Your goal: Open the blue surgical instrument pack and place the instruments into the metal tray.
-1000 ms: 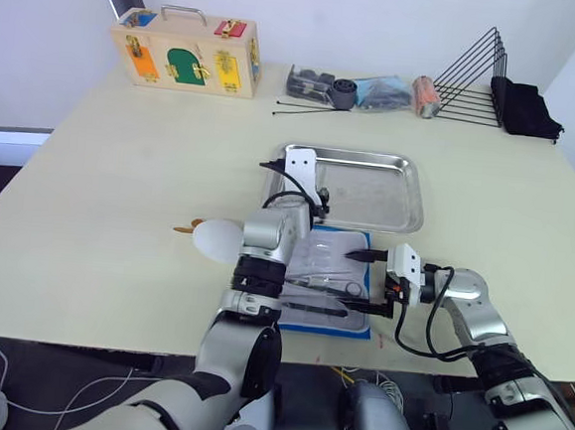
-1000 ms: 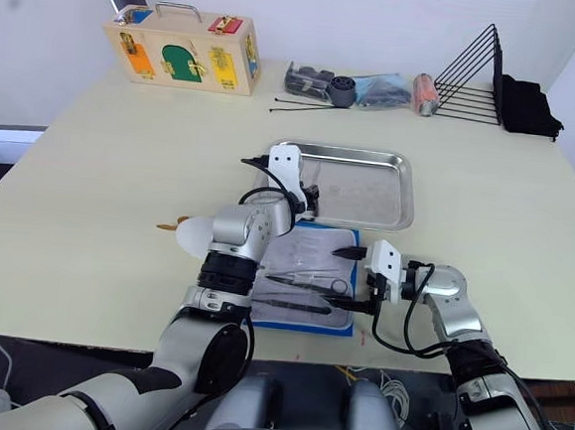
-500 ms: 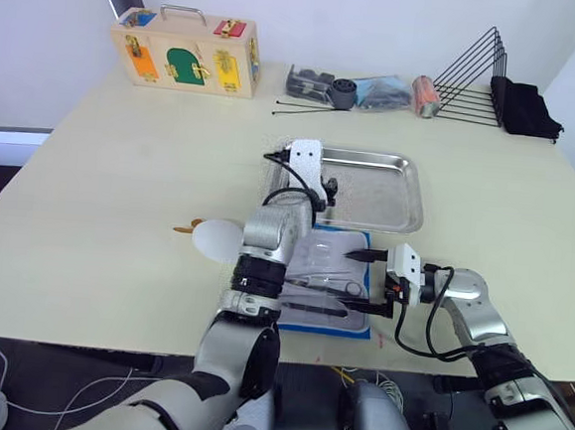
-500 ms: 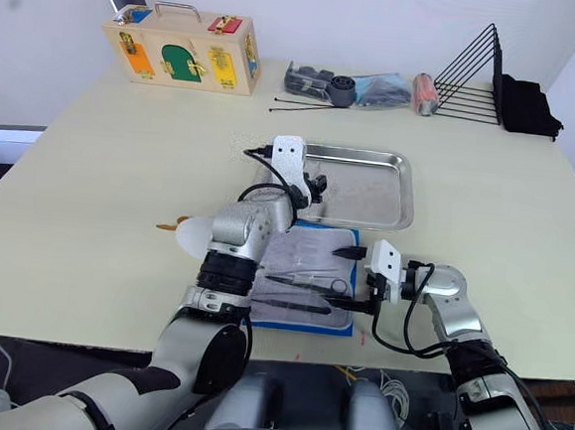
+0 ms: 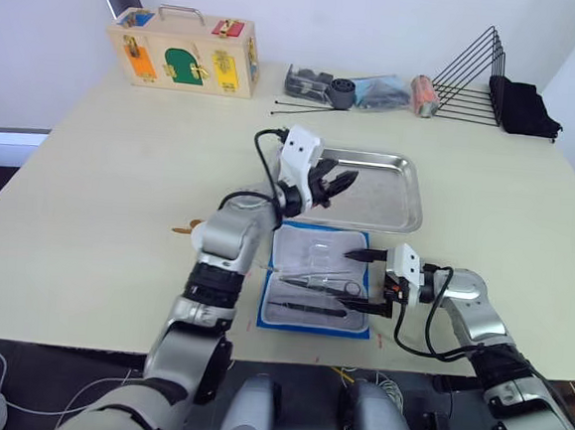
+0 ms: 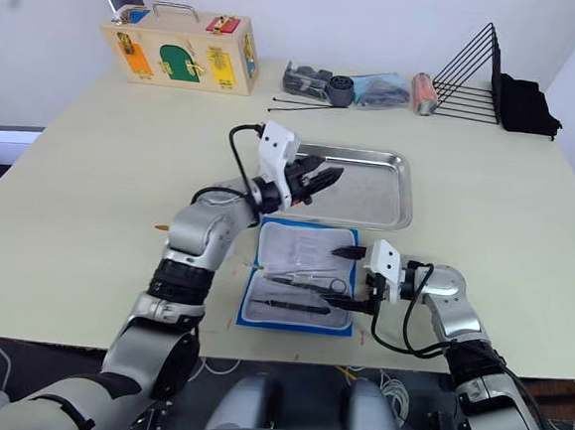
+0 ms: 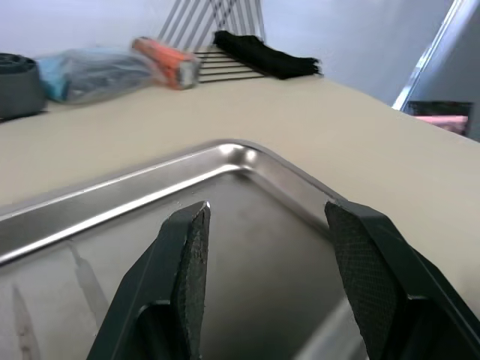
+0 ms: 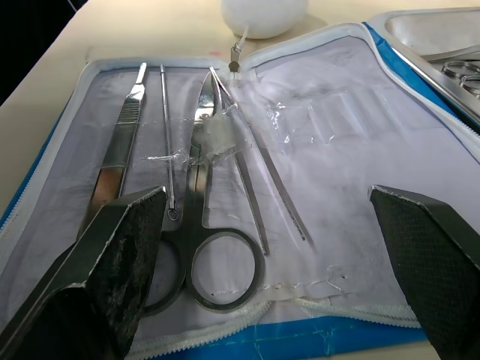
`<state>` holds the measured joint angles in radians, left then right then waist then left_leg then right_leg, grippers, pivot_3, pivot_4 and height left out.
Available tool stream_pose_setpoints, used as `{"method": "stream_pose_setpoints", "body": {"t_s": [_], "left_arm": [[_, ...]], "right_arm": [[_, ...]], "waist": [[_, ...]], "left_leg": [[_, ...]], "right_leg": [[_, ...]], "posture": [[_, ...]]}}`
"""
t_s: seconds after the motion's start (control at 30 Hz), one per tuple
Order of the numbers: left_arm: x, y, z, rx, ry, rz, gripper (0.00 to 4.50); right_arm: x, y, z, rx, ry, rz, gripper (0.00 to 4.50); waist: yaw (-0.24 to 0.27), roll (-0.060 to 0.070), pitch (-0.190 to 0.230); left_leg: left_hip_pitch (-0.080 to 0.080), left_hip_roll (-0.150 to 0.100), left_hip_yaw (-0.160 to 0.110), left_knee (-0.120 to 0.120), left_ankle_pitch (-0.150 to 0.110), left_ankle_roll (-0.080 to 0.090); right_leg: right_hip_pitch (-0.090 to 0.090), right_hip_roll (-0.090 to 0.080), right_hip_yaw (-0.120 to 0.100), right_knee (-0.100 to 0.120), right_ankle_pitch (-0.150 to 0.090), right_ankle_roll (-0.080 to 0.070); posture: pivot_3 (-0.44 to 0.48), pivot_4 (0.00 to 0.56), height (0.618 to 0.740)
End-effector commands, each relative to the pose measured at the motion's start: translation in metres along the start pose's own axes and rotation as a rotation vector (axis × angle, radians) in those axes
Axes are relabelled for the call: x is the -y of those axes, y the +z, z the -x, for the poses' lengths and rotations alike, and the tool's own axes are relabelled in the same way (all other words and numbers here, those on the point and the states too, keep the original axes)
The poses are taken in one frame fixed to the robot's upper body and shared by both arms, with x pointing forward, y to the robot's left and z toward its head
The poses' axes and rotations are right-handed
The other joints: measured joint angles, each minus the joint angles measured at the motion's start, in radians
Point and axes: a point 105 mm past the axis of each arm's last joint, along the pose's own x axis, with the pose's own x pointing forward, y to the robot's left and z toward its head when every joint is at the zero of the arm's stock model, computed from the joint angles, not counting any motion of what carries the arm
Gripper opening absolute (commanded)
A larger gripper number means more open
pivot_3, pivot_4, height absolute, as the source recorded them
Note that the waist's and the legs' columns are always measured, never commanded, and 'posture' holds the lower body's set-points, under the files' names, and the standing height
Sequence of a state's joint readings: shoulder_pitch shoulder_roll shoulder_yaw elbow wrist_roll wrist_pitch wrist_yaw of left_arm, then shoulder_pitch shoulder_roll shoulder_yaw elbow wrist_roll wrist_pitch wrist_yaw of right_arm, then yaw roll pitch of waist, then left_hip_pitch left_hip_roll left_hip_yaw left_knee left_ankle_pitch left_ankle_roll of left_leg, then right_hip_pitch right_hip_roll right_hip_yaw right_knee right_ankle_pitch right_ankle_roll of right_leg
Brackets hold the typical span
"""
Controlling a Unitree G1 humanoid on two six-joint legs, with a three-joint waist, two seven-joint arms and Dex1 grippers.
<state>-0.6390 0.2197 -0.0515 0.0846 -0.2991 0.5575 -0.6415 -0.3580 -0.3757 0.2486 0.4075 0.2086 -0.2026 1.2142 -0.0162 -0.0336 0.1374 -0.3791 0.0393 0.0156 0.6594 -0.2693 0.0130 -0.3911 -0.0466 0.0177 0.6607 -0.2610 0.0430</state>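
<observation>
Left eye view: the blue surgical instrument pack [image 5: 318,282] lies unzipped and flat on the tabletop [image 5: 110,191], just in front of the metal tray [image 5: 389,193]; several instruments [image 5: 322,285] rest on its whitish inner side. The left gripper [image 5: 336,182] hovers over the left part of the tray with its fingers apart and nothing between them. The right gripper [image 5: 362,279] sits at the pack's right edge, one finger near the far end and one near the front end, spread wide and empty. Left wrist view: the two black fingers [image 7: 187,262] stand apart above the tray's bare floor, with a rounded corner of the rim [image 7: 232,154] beyond them. Right wrist view: the fingers [image 8: 120,255] frame the open pack [image 8: 330,142] widely; scissors [image 8: 214,225], a scalpel-like tool [image 8: 120,142], a thin probe [image 8: 166,142] and tweezers [image 8: 259,180] lie side by side under clear film, and a white oval pad [image 8: 262,11] lies beyond the pack's far edge.
</observation>
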Motion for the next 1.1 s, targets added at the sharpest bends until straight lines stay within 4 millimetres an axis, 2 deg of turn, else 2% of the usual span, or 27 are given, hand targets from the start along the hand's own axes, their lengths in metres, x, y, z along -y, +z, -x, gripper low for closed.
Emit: {"method": "stream_pose_setpoints", "body": {"t_s": [0.03, 0.17, 0.3, 0.37, 0.4, 0.47, 0.53, 0.57, 0.63, 0.73, 1.1], "left_arm": [[0.017, 0.011, 0.021, 0.031, -0.143, -0.09, 2.55], [0.024, 0.0, 0.055, -0.02, -0.267, -0.112, 2.55], [0.015, -0.008, 0.099, -0.093, -0.348, -0.195, 2.55], [0.013, -0.008, 0.11, -0.11, -0.376, -0.22, 2.55], [0.013, -0.007, 0.114, -0.112, -0.387, -0.232, 2.82], [0.008, -0.011, 0.145, -0.195, -0.489, -0.318, 3.38], [0.007, -0.011, 0.166, -0.245, -0.57, -0.355, 4.2], [0.007, -0.011, 0.173, -0.256, -0.605, -0.354, 4.44], [0.01, -0.012, 0.186, -0.287, -0.678, -0.365, 4.44], [0.013, -0.02, 0.197, -0.343, -0.741, -0.4, 4.44], [0.014, -0.017, 0.196, -0.304, -0.768, -0.393, 4.44]], "right_arm": [[-0.025, -0.043, 0.0, -0.121, 0.036, -0.152, 4.5], [-0.025, -0.043, 0.0, -0.118, 0.034, -0.154, 4.5], [-0.026, -0.042, -0.002, -0.104, 0.031, -0.159, 4.5], [-0.026, -0.042, -0.002, -0.102, 0.031, -0.16, 4.5], [-0.026, -0.042, -0.002, -0.101, 0.031, -0.159, 4.5], [-0.027, -0.042, -0.001, -0.101, 0.035, -0.162, 4.5], [-0.028, -0.043, 0.001, -0.103, 0.038, -0.163, 4.5], [-0.028, -0.044, 0.002, -0.106, 0.039, -0.162, 4.5], [-0.027, -0.044, 0.003, -0.107, 0.04, -0.161, 4.5], [-0.024, -0.043, 0.005, -0.11, 0.041, -0.155, 4.5], [-0.023, -0.042, 0.009, -0.12, 0.052, -0.144, 4.5]], "waist": [[-0.001, 0.0, 0.0], [0.0, 0.0, 0.0], [-0.002, 0.0, 0.0], [-0.002, 0.0, 0.0], [0.0, 0.0, 0.0], [0.001, -0.001, 0.0], [-0.006, -0.001, 0.0], [-0.003, -0.001, 0.001], [0.001, 0.001, 0.002], [0.004, 0.002, 0.002], [0.005, 0.002, 0.003]], "left_leg": [[0.0, 0.0, 0.0, 0.0, 0.0, 0.0], [0.001, 0.001, -0.002, -0.001, 0.0, 0.0], [0.001, 0.001, -0.002, -0.001, 0.0, 0.0], [0.001, 0.002, -0.002, -0.002, 0.0, 0.0], [0.001, 0.002, -0.002, -0.002, 0.0, 0.0], [0.001, 0.002, -0.002, -0.003, 0.0, 0.0], [0.001, 0.002, -0.001, -0.003, 0.0, 0.0], [0.002, 0.002, 0.0, -0.005, 0.0, 0.0], [0.002, 0.002, 0.0, -0.006, 0.0, 0.0], [0.001, 0.003, 0.0, -0.006, 0.0, 0.0], [0.001, 0.002, 0.003, -0.006, 0.0, 0.0]], "right_leg": [[0.0, 0.0, 0.0, 0.0, 0.0, 0.0], [0.0, 0.0, 0.001, 0.0, 0.0, 0.0], [0.0, 0.0, 0.001, 0.0, 0.0, 0.0], [0.0, 0.0, 0.001, 0.0, 0.0, -0.001], [0.0, 0.0, 0.001, 0.0, 0.0, -0.001], [0.0, 0.0, 0.0, -0.001, 0.0, -0.001], [-0.002, 0.001, 0.001, -0.001, -0.001, -0.001], [-0.002, 0.0, 0.001, -0.001, -0.001, -0.002], [-0.002, 0.0, 0.0, -0.001, -0.002, -0.003], [-0.002, -0.001, 0.0, -0.001, -0.003, -0.006], [-0.002, -0.001, 0.0, -0.001, -0.002, -0.002]], "posture": [[0.0, 0.15, 0.74], [0.0, 0.15, 0.74], [0.0, 0.15, 0.74], [0.0, 0.15, 0.74], [0.0, 0.15, 0.74], [0.0, 0.15, 0.74], [0.0, 0.15, 0.74], [0.0, 0.15, 0.74], [0.0, 0.15, 0.74], [0.0, 0.15, 0.74], [0.0, 0.15, 0.74]]}}
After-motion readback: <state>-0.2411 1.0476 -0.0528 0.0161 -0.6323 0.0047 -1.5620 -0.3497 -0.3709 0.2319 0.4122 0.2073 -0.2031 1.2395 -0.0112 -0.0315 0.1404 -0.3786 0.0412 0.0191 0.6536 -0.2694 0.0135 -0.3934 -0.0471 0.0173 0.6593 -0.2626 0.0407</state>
